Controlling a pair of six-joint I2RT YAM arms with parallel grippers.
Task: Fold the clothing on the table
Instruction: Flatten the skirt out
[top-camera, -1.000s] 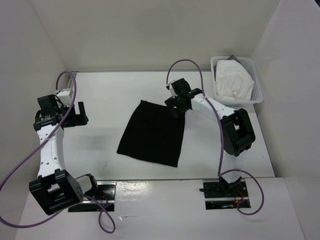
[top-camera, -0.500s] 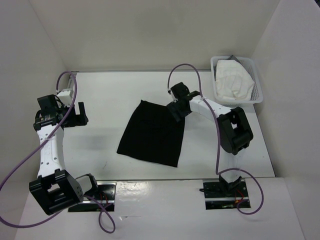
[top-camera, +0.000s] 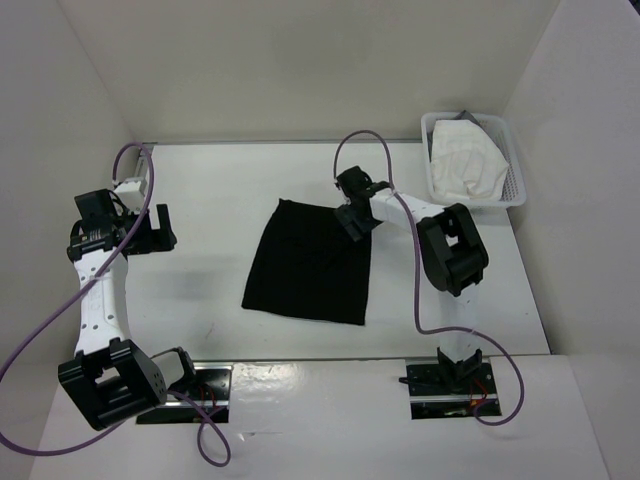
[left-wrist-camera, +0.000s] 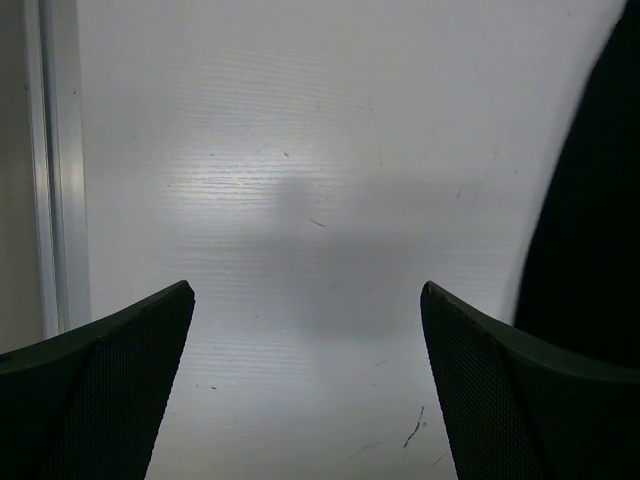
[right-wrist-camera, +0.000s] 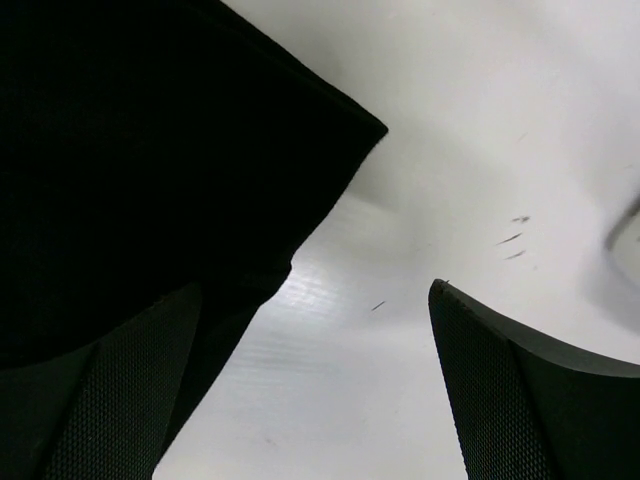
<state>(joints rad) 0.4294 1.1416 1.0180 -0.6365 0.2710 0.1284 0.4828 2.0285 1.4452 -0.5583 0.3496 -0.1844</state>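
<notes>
Lying flat mid-way across the table (top-camera: 220, 200) from above, the clothing (top-camera: 310, 265) has the right gripper (top-camera: 352, 215) at its far right corner; the left gripper (top-camera: 160, 228) is well apart. Left wrist: fingers spread over bare table. Right wrist: fingers spread, straddling that corner.

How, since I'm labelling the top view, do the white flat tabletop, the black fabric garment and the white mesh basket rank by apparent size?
1. White flat tabletop, by far the largest.
2. Black fabric garment, spread flat on it.
3. White mesh basket, smallest; it sits farther back, but the gap is plain.
</notes>
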